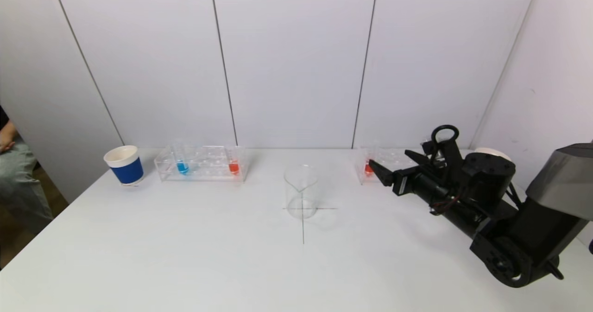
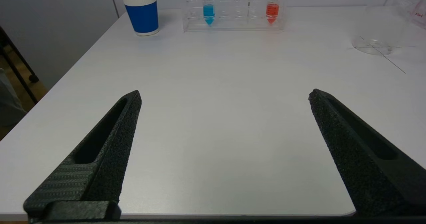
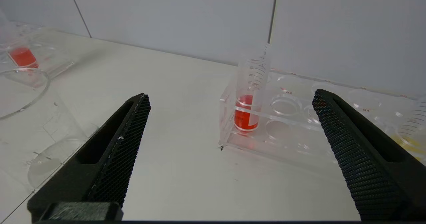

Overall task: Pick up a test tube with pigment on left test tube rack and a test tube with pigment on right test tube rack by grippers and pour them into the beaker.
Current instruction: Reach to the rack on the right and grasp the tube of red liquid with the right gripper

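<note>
The left clear rack [image 1: 204,172] holds a tube of blue pigment [image 1: 182,166] and a tube of red pigment [image 1: 234,166]. The empty glass beaker [image 1: 301,192] stands at the table's middle on a drawn cross. The right clear rack [image 1: 394,160] holds a red tube [image 1: 368,168] at its left end. My right gripper [image 1: 390,160] is open, just in front of that rack; in the right wrist view [image 3: 230,94] the red tube [image 3: 248,114] stands ahead between the jaws. My left gripper [image 2: 224,96] is open and empty over the table's near left, far from the left rack [image 2: 233,21].
A blue-and-white paper cup [image 1: 124,164] stands left of the left rack. A tube with yellow liquid [image 3: 411,137] sits at the right rack's far end. A white object [image 1: 491,153] shows behind my right arm. A person [image 1: 14,173] sits at the left edge.
</note>
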Robot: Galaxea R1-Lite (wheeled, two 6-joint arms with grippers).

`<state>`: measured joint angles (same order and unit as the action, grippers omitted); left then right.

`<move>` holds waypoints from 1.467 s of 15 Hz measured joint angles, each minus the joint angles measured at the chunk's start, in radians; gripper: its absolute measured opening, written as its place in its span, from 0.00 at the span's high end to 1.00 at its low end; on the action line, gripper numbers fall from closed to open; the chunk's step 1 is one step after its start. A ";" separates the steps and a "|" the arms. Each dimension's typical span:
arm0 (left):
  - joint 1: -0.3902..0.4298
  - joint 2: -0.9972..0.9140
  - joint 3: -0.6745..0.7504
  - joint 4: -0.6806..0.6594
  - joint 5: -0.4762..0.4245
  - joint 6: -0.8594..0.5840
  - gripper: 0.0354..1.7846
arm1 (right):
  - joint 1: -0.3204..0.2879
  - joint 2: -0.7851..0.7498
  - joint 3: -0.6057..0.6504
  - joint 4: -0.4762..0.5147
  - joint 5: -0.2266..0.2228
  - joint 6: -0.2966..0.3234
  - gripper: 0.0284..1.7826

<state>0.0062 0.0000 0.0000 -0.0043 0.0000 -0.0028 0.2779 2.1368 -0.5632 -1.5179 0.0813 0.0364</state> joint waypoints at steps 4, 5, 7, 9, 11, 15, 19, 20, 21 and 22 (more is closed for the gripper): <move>0.000 0.000 0.000 0.000 0.000 0.000 0.01 | 0.001 0.079 -0.085 -0.003 -0.028 0.001 0.01; 0.000 0.000 0.000 0.000 0.000 0.000 0.01 | 0.001 0.095 -0.104 -0.003 -0.032 0.001 0.01; 0.000 0.000 0.000 0.000 0.000 0.000 0.01 | 0.001 0.139 -0.162 -0.004 -0.054 0.002 0.01; 0.000 0.000 0.000 0.000 0.000 0.000 0.01 | 0.001 0.181 -0.214 -0.004 -0.072 0.002 0.01; 0.000 0.000 0.000 0.000 0.000 0.000 0.01 | 0.001 0.217 -0.251 -0.004 -0.078 0.002 0.01; 0.001 0.000 0.000 0.000 0.000 0.000 0.01 | -0.007 0.271 -0.313 0.001 -0.098 0.003 0.01; 0.000 0.000 0.000 0.000 0.000 0.000 0.01 | -0.009 0.294 -0.360 0.024 -0.101 0.019 0.01; 0.000 0.000 0.000 0.000 0.000 0.000 0.01 | -0.009 0.297 -0.367 0.029 -0.101 0.019 0.01; 0.000 0.000 0.000 0.000 0.000 0.000 0.01 | -0.009 0.297 -0.376 0.039 -0.103 0.019 0.01; 0.000 0.000 0.000 0.000 0.000 0.000 0.01 | -0.009 0.298 -0.387 0.050 -0.110 0.020 0.01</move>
<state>0.0062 0.0000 0.0000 -0.0043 0.0000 -0.0023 0.2694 2.4347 -0.9504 -1.4681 -0.0291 0.0562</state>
